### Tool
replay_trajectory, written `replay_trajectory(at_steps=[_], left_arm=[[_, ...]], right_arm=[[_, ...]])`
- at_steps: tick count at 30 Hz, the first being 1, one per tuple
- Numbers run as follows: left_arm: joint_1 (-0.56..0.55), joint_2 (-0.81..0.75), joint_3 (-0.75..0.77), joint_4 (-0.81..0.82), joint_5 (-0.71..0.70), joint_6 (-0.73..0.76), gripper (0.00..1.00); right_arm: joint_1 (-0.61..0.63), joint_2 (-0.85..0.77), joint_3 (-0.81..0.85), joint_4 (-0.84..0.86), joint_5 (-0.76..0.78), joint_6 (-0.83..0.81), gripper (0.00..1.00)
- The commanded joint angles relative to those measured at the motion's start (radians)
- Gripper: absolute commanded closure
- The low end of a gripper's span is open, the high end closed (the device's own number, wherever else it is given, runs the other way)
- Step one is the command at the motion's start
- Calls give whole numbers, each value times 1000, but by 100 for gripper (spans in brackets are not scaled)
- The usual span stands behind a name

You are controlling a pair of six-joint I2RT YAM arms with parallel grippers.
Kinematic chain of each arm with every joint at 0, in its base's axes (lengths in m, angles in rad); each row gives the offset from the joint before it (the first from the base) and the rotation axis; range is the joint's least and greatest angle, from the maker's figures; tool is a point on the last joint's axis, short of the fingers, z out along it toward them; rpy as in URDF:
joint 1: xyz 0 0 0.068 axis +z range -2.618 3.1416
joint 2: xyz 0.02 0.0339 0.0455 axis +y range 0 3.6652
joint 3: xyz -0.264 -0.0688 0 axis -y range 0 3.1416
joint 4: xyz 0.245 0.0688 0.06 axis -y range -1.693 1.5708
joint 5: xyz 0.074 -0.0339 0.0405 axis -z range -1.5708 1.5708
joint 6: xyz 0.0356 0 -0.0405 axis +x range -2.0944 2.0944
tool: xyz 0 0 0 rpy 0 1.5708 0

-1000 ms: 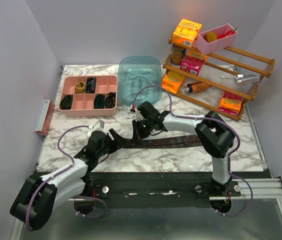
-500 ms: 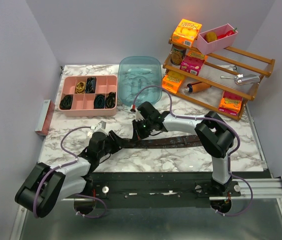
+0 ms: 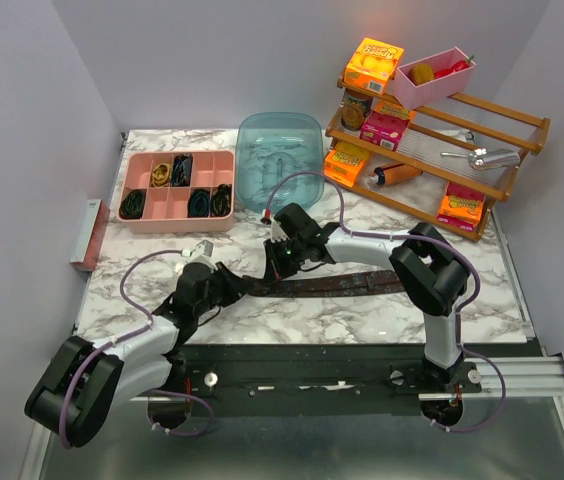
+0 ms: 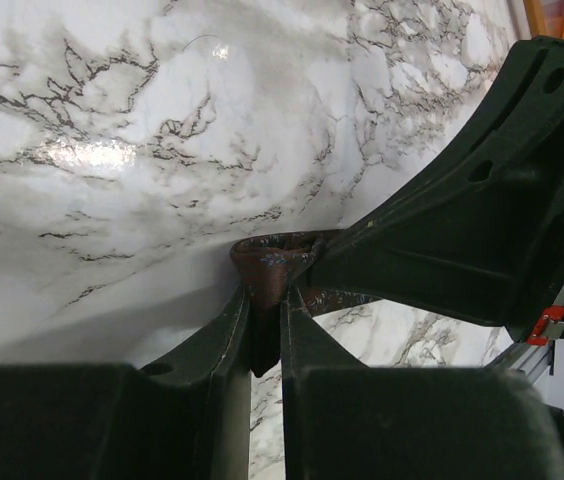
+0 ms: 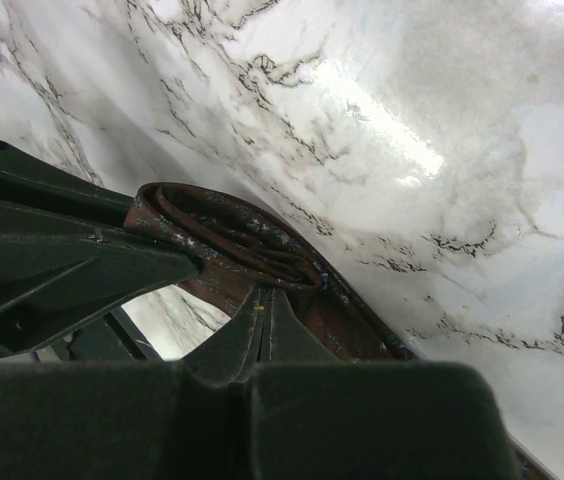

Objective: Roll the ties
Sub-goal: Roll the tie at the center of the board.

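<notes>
Jaws of the left gripper (image 4: 265, 300) have just been drawn in from wide, and the folded end of the brown tie (image 4: 272, 258) is now nipped between them, so rolling can be started. Just right, the right gripper (image 5: 262, 300) is clenched, tip against the loose first coil. Beyond, the faintly patterned strip is laid flat across the marble table (image 3: 362, 315).

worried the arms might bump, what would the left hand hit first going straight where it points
The folded end of the tie, pinched at the left hand's tips. Beyond it the marble table seems next; the right hand lies off to the side, though depth is unclear.
</notes>
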Motion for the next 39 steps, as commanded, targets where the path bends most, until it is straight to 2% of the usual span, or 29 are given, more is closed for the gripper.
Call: replay_trajectory(at_steps=[1,6,15,25,39], left_arm=[[5,-25,50,-93,-26,58,100],[-2,-28,107,-178,-42,106,100],[-68,-10,234,-363,-161,166,100],[-243,85,418,-564,-370,201,100],[-366,205,550,-610,-476,209,100]], right_arm=[[6,-10,-3,-3,19,0,100],[6,0,8,-3,15,0,100],[11,20,23,-9,16,4,100],[18,52,48,-8,10,10,100],[20,65,57,-8,10,15,100]])
